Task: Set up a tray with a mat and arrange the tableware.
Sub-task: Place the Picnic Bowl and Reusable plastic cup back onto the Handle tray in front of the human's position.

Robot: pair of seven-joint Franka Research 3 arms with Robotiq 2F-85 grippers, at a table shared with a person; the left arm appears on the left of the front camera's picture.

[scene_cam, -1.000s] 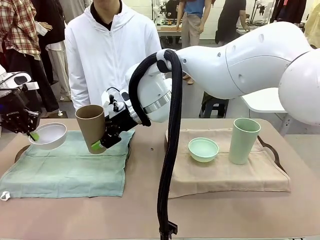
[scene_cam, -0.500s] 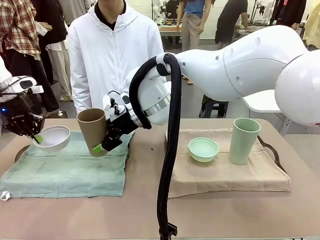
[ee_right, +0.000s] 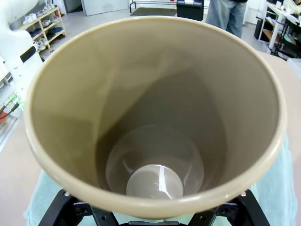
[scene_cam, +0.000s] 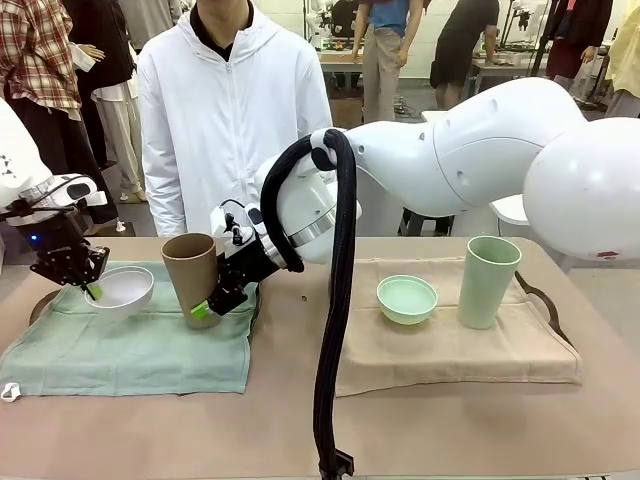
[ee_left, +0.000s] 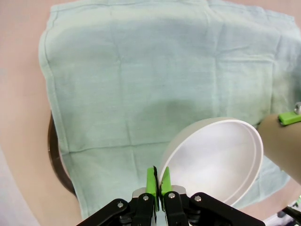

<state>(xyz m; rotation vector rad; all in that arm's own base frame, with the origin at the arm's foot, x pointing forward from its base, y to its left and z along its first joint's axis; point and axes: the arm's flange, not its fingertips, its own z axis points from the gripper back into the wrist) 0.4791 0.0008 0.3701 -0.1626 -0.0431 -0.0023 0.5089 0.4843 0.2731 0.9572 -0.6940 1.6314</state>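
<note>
We see even, bright overhead light and soft shadows. A glare spot sits at the bottom of the tan-brown cup [ee_right: 155,183], whose rim bulges from wide-angle distortion; the far background blurs slightly.

Front view faces the person; left wrist view looks closely down at the green mat [ee_left: 141,80], right wrist view into the tan-brown cup.

Right gripper [scene_cam: 205,303] grips tan-brown cup [scene_cam: 190,272]; left gripper [scene_cam: 90,288] pinches white bowl [scene_cam: 122,289].

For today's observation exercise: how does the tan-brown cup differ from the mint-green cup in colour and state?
The tan-brown cup is brown and clasped by the right gripper over the green mat. The mint-green cup is pale green and stands free on the beige mat. Both are tall, tapered and upright.
</note>
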